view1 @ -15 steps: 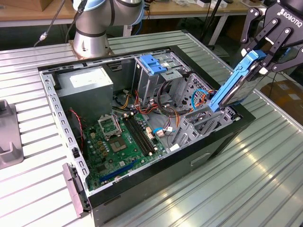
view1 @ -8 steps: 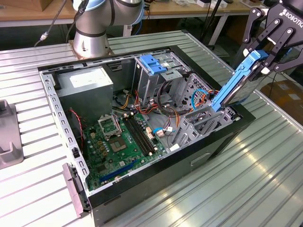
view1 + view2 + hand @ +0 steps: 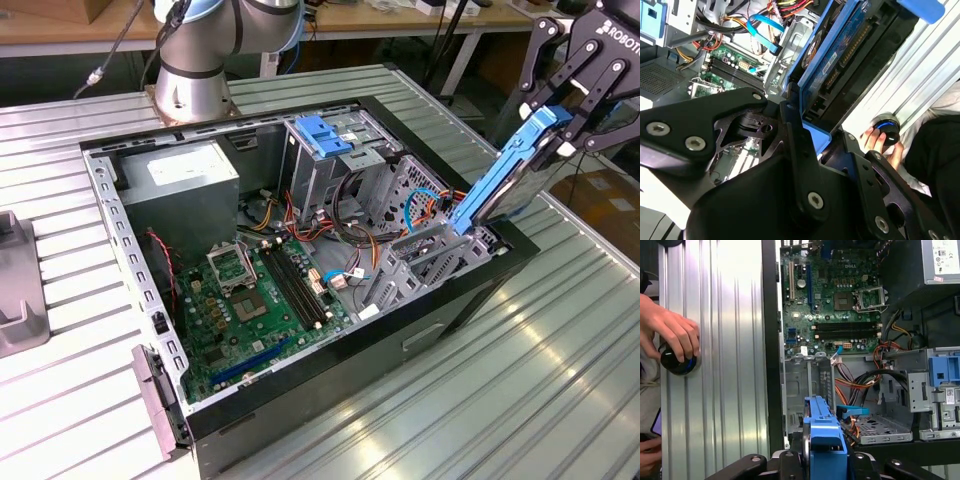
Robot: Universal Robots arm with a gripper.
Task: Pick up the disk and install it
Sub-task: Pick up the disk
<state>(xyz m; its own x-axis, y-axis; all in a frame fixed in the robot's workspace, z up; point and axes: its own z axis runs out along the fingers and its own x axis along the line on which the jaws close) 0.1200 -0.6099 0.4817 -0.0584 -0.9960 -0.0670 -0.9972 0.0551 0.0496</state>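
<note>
Much of the disk (image 3: 508, 170) is hidden: in the exterior view its lower end dips behind the grey drive cage (image 3: 425, 262) at the front corner of the open computer case (image 3: 300, 395), and its label face is turned away, so only the blue rail and a sliver of grey metal show. The gripper (image 3: 562, 128) is cut off by the picture's edge, and only part of some white lettering on its black body shows. Its jaws are clenched on the disk's upper end, holding it tilted, with the lower end slanting down into the cage. In the second wrist view the disk's (image 3: 840, 55) underside runs away from the black fingers (image 3: 795, 130), its blue circuit board carrying a small white sticker too small to read. In the first wrist view the blue rail (image 3: 822, 440) sits between the jaws, with the motherboard (image 3: 835, 300) beyond. To one side a person's hand (image 3: 667, 330) rests on a round black-and-blue knob (image 3: 676, 361) on the ribbed metal table (image 3: 725, 365).
</note>
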